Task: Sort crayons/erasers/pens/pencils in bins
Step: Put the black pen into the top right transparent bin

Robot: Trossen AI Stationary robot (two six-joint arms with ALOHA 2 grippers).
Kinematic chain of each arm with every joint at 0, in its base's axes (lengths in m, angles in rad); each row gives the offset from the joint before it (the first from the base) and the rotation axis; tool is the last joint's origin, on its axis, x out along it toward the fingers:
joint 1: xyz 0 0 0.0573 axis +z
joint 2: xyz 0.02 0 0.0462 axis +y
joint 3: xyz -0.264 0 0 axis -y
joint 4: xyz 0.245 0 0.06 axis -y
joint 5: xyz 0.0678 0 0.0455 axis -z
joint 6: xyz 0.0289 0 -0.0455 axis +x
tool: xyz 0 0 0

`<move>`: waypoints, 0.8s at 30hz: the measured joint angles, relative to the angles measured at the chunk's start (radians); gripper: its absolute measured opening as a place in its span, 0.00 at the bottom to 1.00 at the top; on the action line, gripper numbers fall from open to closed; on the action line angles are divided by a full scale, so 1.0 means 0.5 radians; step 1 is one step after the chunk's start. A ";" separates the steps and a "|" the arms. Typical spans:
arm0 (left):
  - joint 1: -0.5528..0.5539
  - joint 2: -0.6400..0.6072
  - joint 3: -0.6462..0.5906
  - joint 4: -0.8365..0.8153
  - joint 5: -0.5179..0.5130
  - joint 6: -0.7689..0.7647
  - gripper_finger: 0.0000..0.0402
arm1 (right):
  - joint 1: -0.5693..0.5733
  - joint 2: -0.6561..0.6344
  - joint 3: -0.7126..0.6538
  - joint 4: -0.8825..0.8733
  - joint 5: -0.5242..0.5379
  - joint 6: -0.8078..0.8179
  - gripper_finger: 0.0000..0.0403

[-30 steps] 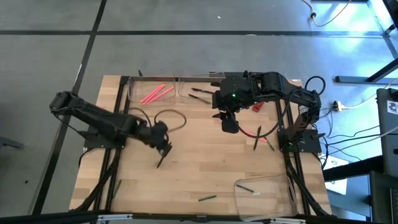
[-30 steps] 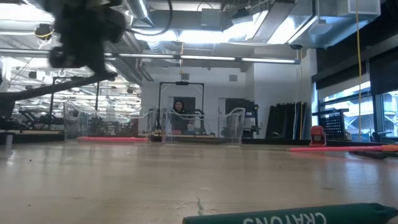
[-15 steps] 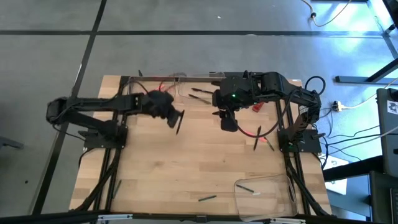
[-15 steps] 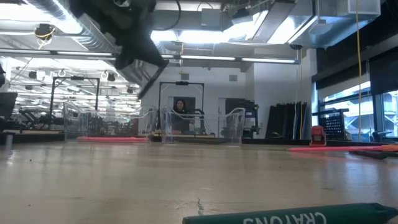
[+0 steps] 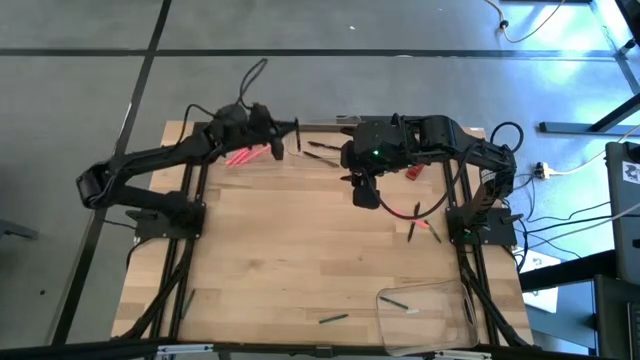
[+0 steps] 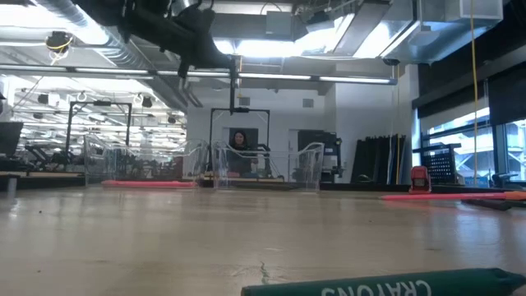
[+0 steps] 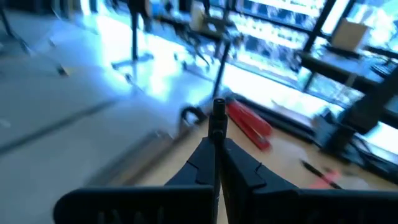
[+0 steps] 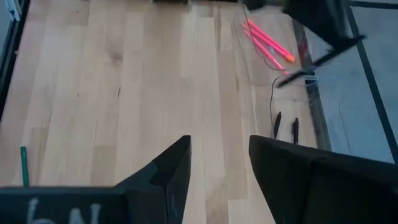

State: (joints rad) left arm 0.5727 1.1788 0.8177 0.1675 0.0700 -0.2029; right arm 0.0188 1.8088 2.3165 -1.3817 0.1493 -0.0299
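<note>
A wooden table [image 5: 300, 270] carried three clear bins: two side by side at the far edge [image 5: 236, 150], one [image 5: 425, 315] at the near right corner. The left gripper [image 5: 296, 137] hung above the far bins, pinched shut on a black stick [image 7: 217, 121]. The right gripper [image 5: 366, 195] hovered just beside them, fingers partly open, empty. Pink sticks [image 5: 245, 154] lay in the far-left bin; others lay scattered on the table.

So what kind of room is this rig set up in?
Most likely a robotics lab or industrial workshop. The low view shows exposed ceiling ducts and metal equipment frames behind the wooden table, with a person seated far back. Cables trail over the bare concrete floor.
</note>
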 joint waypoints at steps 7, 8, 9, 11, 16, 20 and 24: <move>0.104 0.276 0.000 0.311 0.045 0.275 0.00 | -0.006 0.000 0.001 0.042 0.196 0.008 0.41; 0.110 0.322 0.000 0.332 0.049 0.293 0.00 | -0.006 0.000 0.001 0.042 0.237 0.019 0.41; 0.113 0.367 0.000 0.353 0.049 0.310 0.00 | -0.006 0.000 0.001 0.042 0.286 0.041 0.41; 0.113 0.452 -0.001 0.379 0.048 0.331 0.00 | -0.006 0.000 0.001 0.042 0.382 0.057 0.41; 0.112 0.633 -0.001 0.419 0.050 0.380 0.00 | -0.007 0.000 0.001 0.042 0.448 0.058 0.41; 0.113 0.757 -0.001 0.422 0.042 0.381 0.00 | -0.007 0.000 0.001 0.041 0.447 0.058 0.41; 0.112 0.840 -0.001 0.426 0.041 0.409 0.00 | -0.007 0.000 0.001 0.039 0.448 0.056 0.41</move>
State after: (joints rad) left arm 0.6289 1.5987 0.8173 0.3803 0.0906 0.0014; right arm 0.0154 1.8088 2.3169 -1.3621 0.3733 -0.0021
